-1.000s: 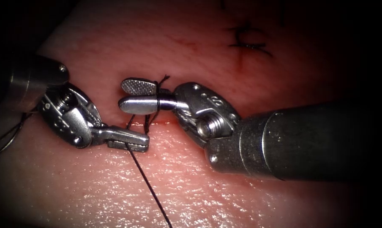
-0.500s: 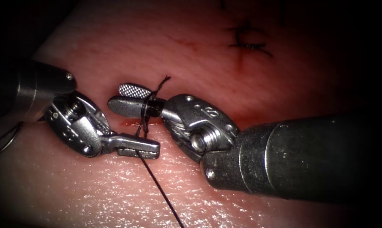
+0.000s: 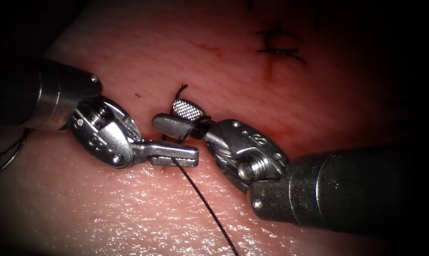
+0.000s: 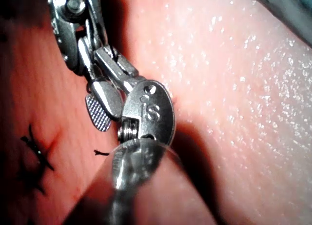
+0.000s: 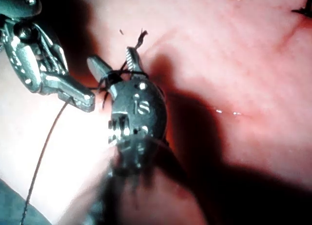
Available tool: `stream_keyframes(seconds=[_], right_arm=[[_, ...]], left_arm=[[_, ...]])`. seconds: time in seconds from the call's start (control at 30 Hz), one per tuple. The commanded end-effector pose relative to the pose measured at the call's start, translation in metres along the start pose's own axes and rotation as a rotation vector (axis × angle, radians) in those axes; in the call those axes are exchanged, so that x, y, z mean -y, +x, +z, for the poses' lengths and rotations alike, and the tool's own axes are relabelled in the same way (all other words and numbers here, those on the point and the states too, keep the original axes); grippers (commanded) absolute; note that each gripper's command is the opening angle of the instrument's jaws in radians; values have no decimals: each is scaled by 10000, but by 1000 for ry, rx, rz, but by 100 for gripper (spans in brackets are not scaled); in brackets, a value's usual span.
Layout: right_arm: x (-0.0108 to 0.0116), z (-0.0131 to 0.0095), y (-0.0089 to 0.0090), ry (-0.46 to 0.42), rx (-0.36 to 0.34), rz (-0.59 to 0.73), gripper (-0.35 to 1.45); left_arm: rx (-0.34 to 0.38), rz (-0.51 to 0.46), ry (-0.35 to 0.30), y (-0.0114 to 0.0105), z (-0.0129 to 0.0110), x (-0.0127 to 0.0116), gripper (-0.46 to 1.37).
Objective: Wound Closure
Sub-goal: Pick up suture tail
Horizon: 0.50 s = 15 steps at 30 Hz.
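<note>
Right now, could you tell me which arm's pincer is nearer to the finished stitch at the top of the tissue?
Right. The right pincer lies below-left of the finished stitch; the left pincer sits farther left and lower.

Three cameras, one close patch of wound

The endoscope looks down from above and in front at the tissue (image 3: 129,213); each wrist camera peers along its own shaft from very near, and all three share the two hands meeting at the cut (image 3: 176,137).

Right pincer (image 5: 113,64) spread, thread (image 5: 108,78) wound round it, left pincer (image 5: 78,95) clamping thread
</note>
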State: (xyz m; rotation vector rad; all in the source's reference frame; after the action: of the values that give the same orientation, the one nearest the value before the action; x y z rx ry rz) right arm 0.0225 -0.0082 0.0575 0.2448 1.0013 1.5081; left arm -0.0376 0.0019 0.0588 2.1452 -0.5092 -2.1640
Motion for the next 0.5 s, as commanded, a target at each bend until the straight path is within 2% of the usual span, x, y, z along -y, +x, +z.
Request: stream_keyframes(seconds=[0.03,0.27,0.5], right_arm=[[-3,-2,0,-9,-4,10,68],[-18,-2,3,-13,-1,48,73],[-20,22,2,4,8,81,77]], left_arm=[[-2,-5,-10,-1,4,0,-35],[-7,-11,-12,-10,20,-5,-35],[-11,-16,-19,-17,14,-4,-35]])
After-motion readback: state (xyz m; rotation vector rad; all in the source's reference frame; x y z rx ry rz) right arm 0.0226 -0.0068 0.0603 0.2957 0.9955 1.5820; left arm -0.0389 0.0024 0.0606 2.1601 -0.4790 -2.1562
